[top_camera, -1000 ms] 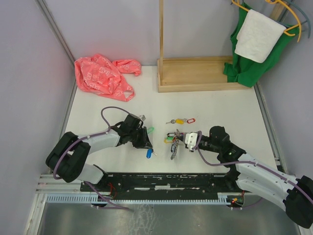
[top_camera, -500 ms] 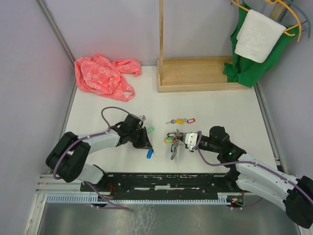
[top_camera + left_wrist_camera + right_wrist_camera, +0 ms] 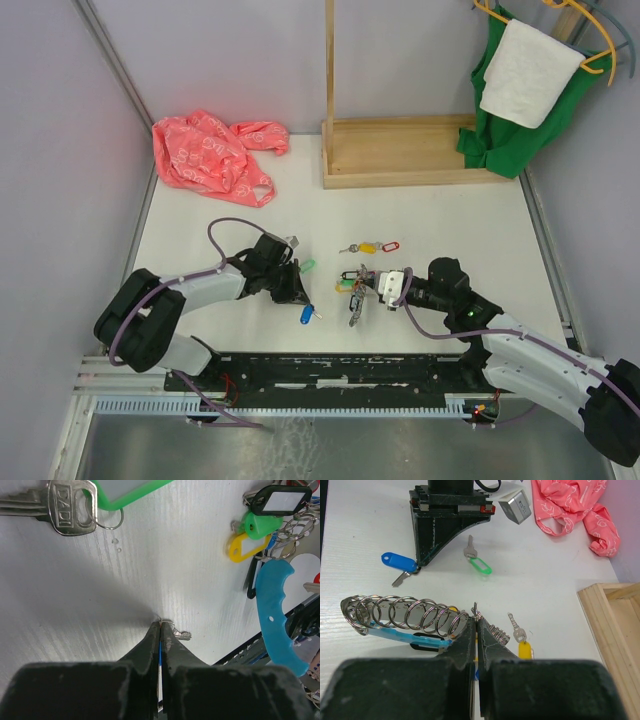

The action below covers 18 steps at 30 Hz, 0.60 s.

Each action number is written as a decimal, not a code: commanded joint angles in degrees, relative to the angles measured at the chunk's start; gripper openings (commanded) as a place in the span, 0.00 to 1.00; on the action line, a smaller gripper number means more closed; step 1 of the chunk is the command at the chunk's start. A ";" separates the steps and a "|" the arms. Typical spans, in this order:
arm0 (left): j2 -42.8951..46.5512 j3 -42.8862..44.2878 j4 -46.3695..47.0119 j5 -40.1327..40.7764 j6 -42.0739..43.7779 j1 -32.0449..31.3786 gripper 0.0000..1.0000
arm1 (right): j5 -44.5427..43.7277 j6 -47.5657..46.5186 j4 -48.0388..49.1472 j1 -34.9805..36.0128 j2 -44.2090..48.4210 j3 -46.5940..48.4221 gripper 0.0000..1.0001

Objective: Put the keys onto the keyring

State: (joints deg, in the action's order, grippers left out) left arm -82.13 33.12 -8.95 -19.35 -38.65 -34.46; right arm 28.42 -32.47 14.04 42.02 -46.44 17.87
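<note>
- Far left, complete only in the overhead view: crumpled pink plastic bag [image 3: 210,155] on the white table [image 3: 440,210].
- Left gripper [image 3: 160,625]: in its own camera we see the black fingers pressed together. A blue sliver is nipped between them and a bit of metal pokes out beside the tips.
- Blue-tagged silver key [image 3: 395,560]: from the right wrist we identify this as the thing the left gripper pinches, taken at its ring end, down at the table.
- Just beyond, loose: green-tagged silver key [image 3: 70,510], stamped DADI, which we can read in the left wrist view alone.
- Centre: large keyring [image 3: 405,615], grey metal coils along a light-blue sleeve, hung with tagged keys. The right gripper [image 3: 475,620] is clamped on the coil's end.
- Behind it, apart: yellow-tagged key [image 3: 368,246] and red-tagged key [image 3: 389,243], side by side.
- Back right, in the overhead view: wooden frame [image 3: 400,150], green cloth [image 3: 500,145], white towel [image 3: 525,70].
</note>
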 commanded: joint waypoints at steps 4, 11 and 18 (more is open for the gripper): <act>8.21 -0.22 3.85 3.92 6.27 0.09 0.03 | 1.15 -0.18 1.53 0.34 0.97 1.81 0.01; 22.19 -6.96 19.68 12.29 12.69 0.05 0.03 | 3.54 2.30 -0.55 0.37 -0.64 5.16 0.01; 28.61 -19.05 46.38 14.44 16.08 0.00 0.03 | 4.34 4.77 0.32 0.38 -1.83 6.68 0.01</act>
State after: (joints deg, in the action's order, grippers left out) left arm -54.28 18.57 17.96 -6.98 -28.03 -34.46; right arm 30.87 -29.85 11.18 42.02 -48.23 20.73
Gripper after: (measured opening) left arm 0.036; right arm 0.015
